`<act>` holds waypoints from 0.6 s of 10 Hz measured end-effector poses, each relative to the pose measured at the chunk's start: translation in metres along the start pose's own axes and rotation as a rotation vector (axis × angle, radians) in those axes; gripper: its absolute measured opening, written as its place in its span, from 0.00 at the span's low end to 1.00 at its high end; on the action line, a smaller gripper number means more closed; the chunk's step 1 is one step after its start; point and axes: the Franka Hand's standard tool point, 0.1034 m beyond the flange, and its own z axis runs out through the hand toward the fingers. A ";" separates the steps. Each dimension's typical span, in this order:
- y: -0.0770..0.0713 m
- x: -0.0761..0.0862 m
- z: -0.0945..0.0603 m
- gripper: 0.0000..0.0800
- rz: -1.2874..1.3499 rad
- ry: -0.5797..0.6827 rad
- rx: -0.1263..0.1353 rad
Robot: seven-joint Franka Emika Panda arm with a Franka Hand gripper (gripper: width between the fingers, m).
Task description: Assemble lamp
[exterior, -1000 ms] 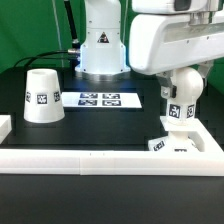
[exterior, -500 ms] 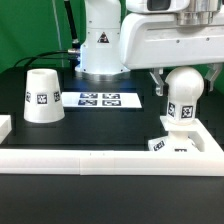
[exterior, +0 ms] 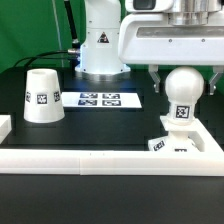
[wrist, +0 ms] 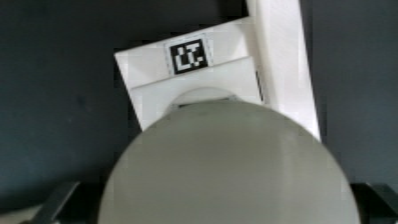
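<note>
The white ball-headed bulb (exterior: 184, 92) stands upright on the flat square base (exterior: 170, 146) at the exterior view's right. My gripper (exterior: 186, 80) hangs over it, closed on the ball head, one finger against each side of it. In the wrist view the bulb's round head (wrist: 222, 160) fills the picture between the dark fingertips (wrist: 61, 203), with the tagged base (wrist: 157, 80) beyond it. The cone-shaped shade (exterior: 41, 97) stands alone on the black table at the exterior view's left.
The marker board (exterior: 100, 99) lies flat mid-table in front of the arm's white pedestal (exterior: 100, 50). A long white rail (exterior: 90, 160) runs along the front and turns up beside the base (wrist: 278, 50).
The gripper has turned above the bulb, staying at the same height. The bulb, the base and the shade have stayed in place.
</note>
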 end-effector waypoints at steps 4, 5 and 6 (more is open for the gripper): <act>-0.001 0.000 0.000 0.72 0.272 -0.003 0.006; -0.002 0.000 -0.001 0.72 0.378 -0.003 0.006; -0.002 0.000 -0.001 0.72 0.414 -0.004 0.007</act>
